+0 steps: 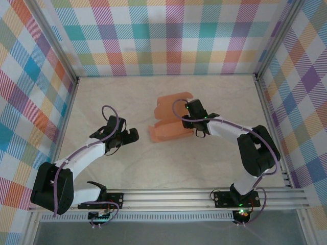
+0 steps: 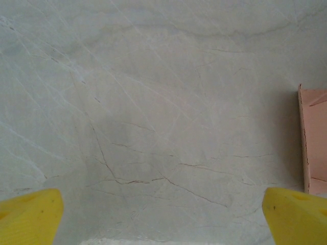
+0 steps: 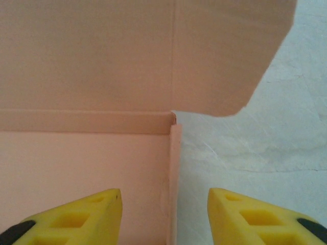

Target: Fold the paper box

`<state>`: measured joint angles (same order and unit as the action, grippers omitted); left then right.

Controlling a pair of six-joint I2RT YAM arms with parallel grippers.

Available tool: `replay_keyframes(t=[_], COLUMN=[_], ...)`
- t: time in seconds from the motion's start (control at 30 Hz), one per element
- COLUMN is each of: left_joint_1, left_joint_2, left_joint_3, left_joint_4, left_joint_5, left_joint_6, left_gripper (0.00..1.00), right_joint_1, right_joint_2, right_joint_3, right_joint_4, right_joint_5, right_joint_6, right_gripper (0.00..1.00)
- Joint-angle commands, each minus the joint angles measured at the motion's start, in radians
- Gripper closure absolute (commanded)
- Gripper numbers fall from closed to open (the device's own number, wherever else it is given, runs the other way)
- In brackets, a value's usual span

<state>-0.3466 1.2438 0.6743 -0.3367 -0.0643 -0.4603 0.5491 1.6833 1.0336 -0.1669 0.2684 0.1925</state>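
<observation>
The paper box (image 1: 170, 121) is salmon-orange card, partly folded, lying mid-table with walls raised and flaps spread toward the back. My right gripper (image 1: 193, 116) hovers over the box's right side. In the right wrist view its yellow fingers (image 3: 82, 219) straddle the box's upright side wall (image 3: 174, 168), one inside the box and one over the table, with gaps on both sides; a lid flap (image 3: 225, 56) stands behind. The right gripper (image 3: 164, 214) is open and holds nothing. My left gripper (image 1: 127, 133) is open, left of the box; its wrist view catches the box's edge (image 2: 314, 138) at the right.
The pale marbled table (image 1: 153, 168) is ringed by checkered walls (image 1: 163, 35) at the back and both sides. A metal rail (image 1: 173, 196) carrying the arm bases runs along the near edge. Bare tabletop lies between the left gripper (image 2: 162, 219) and the box.
</observation>
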Motion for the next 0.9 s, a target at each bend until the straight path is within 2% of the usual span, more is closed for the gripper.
replay_keyframes(t=[0.0, 0.23, 0.4, 0.6, 0.7, 0.87], left_joint_1=[-0.012, -0.014, -0.02, -0.032, -0.032, -0.034], left_joint_2=[-0.013, 0.003, 0.028, 0.035, 0.047, 0.087], left_joint_3=[-0.008, -0.007, -0.005, -0.008, -0.013, -0.018], left_joint_4=[0.015, 0.019, 0.034, 0.05, 0.09, 0.145], left_joint_5=[-0.005, 0.0, 0.013, -0.005, 0.024, 0.053], left_joint_6=[-0.016, -0.01, -0.014, -0.053, -0.079, -0.127], left_gripper=[0.0, 0.0, 0.0, 0.0, 0.0, 0.14], right_joint_1=[-0.003, -0.005, -0.004, -0.005, -0.006, -0.006], right_joint_2=[0.048, 0.072, 0.098, 0.132, 0.136, 0.129], right_joint_3=[0.032, 0.034, 0.044, 0.057, 0.062, 0.057], right_joint_4=[-0.039, -0.043, -0.055, -0.057, -0.052, -0.046], right_joint_5=[-0.005, 0.039, 0.042, 0.047, 0.045, 0.053], right_joint_6=[0.024, 0.003, -0.01, -0.004, -0.001, 0.007], right_gripper=[0.58, 0.65, 0.75, 0.81, 0.85, 0.88])
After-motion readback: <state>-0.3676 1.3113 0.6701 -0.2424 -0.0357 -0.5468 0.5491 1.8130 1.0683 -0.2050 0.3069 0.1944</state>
